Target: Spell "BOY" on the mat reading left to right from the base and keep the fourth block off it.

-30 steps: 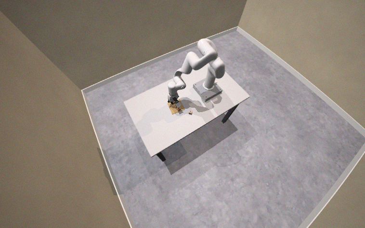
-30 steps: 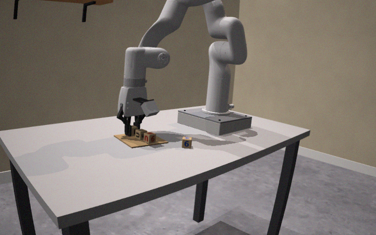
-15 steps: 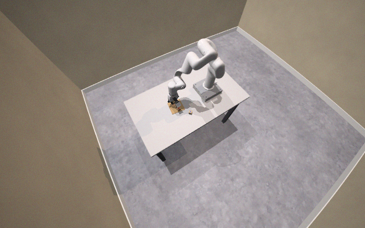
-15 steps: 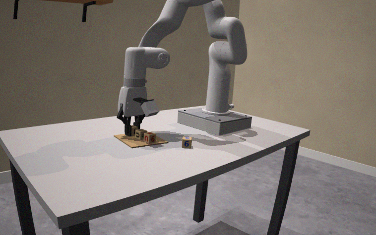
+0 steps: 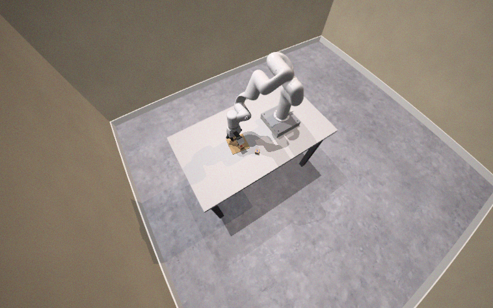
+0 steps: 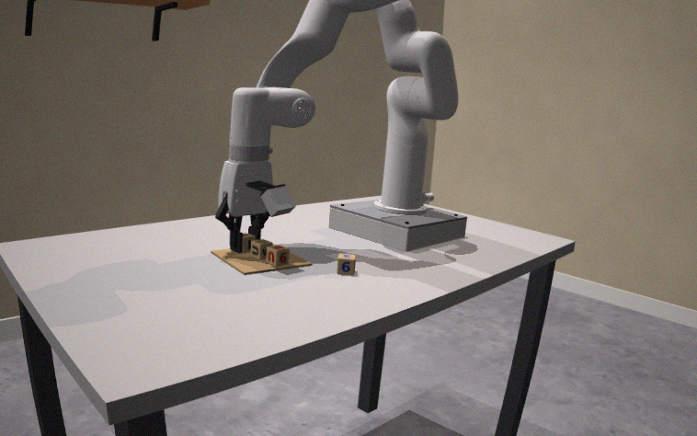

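Note:
A tan mat (image 6: 260, 260) lies on the white table; it also shows in the overhead view (image 5: 238, 145). Three wooden letter blocks stand on it in a close row: the far block (image 6: 247, 241), the middle block (image 6: 260, 248) and the near block (image 6: 278, 255) with red marks. My gripper (image 6: 245, 240) points straight down over the far block, with its fingers on either side of it and slightly apart from it, so it is open. The blocks' top letters are too small to read. The fourth block (image 6: 346, 263), with a blue mark, lies on the table to the right, off the mat.
The robot's grey base plate (image 6: 398, 222) stands at the back right of the table. The fourth block also shows in the overhead view (image 5: 257, 151), between the mat and the base. A wall shelf (image 6: 102, 5) hangs at the upper left.

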Controlling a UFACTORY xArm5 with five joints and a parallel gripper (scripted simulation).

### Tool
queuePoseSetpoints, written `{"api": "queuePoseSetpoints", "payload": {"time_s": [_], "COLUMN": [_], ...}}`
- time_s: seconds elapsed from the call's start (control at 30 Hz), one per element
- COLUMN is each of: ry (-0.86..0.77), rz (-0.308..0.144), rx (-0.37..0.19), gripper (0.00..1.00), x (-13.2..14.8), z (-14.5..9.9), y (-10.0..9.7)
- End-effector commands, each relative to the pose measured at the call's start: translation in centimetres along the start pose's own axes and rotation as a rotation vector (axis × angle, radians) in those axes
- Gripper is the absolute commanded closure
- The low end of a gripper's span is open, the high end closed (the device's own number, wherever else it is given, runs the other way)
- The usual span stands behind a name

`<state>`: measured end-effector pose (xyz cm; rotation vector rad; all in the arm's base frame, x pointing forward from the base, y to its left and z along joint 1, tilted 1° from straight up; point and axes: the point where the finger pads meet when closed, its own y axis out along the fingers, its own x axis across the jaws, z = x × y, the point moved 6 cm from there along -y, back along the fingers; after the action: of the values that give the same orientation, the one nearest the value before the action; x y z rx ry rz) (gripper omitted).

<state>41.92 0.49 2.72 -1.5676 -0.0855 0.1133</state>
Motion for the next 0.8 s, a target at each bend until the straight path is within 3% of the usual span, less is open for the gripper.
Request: {"api": "queuePoseSetpoints", "payload": {"time_s": [0.0,0.07,0.5,0.77], "ry": [0.000,0.000,0.000,0.000], "rz": [-0.003,-0.003,-0.003,-0.003], "rx": [0.000,0.000,0.000,0.000], "gripper": [0.57,0.53,0.53,0.53], "x": [0.1,0.1,0.1,0.1], "z": [0.0,0.0,0.0,0.0], "y": [-0.1,-0.1,-0.2,-1.5]}}
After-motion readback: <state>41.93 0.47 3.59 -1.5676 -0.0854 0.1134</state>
